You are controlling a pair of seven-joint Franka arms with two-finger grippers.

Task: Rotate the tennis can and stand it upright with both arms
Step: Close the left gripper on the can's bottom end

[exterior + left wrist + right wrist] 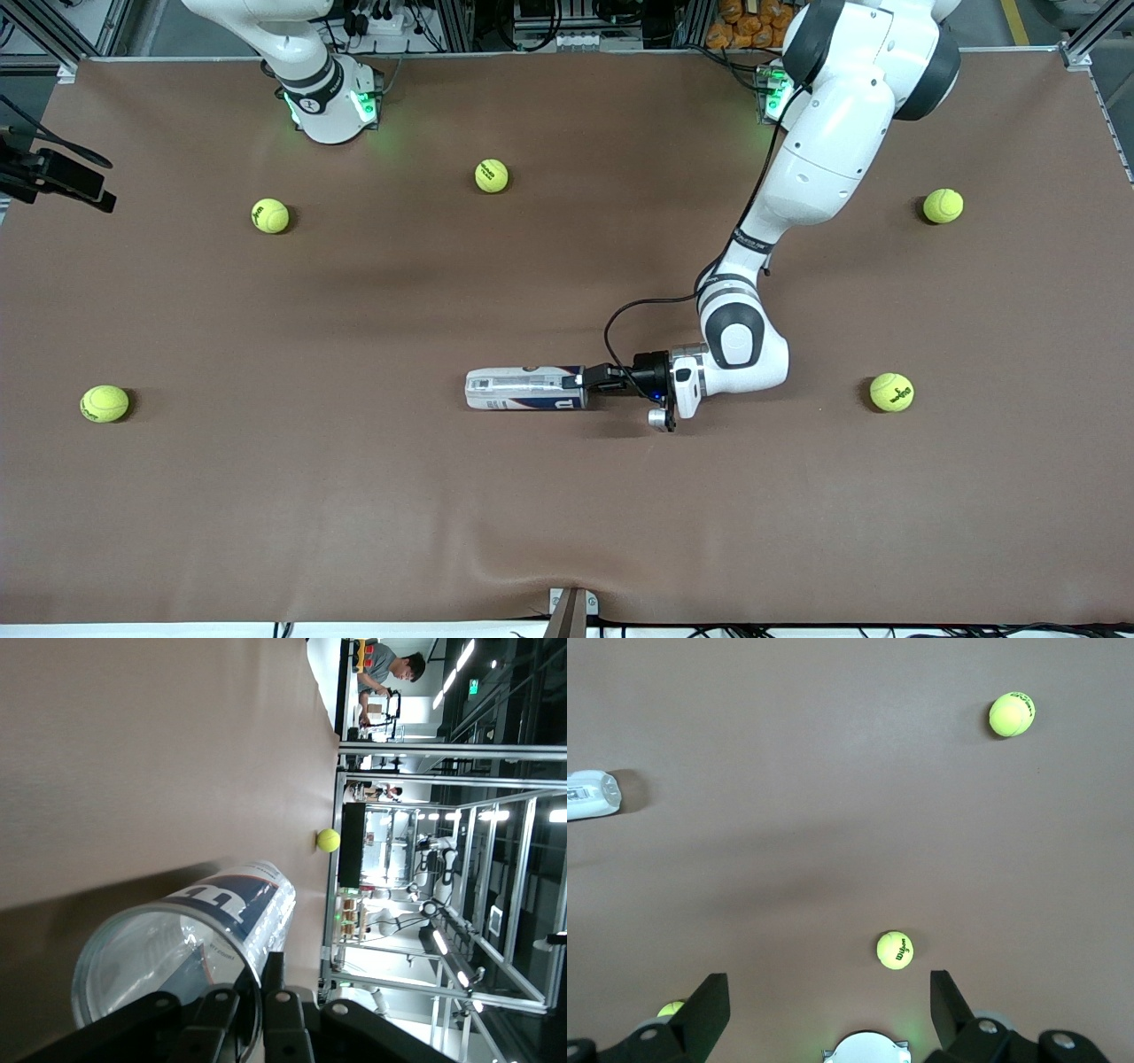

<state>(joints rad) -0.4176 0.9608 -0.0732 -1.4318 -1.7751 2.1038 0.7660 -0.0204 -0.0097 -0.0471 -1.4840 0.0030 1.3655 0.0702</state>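
On the table, left pincer (pixel 580 379) grasps the tennis can (pixel 524 389); right pincer (pixel 830 1010) waits released.

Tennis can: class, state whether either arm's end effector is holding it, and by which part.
The left end effector grips the lying tennis can at its open end toward the left arm's side, one finger over the rim. The right end effector, open, holds nothing.

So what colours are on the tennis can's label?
White, navy and red on the tennis can; the front view shows it best.
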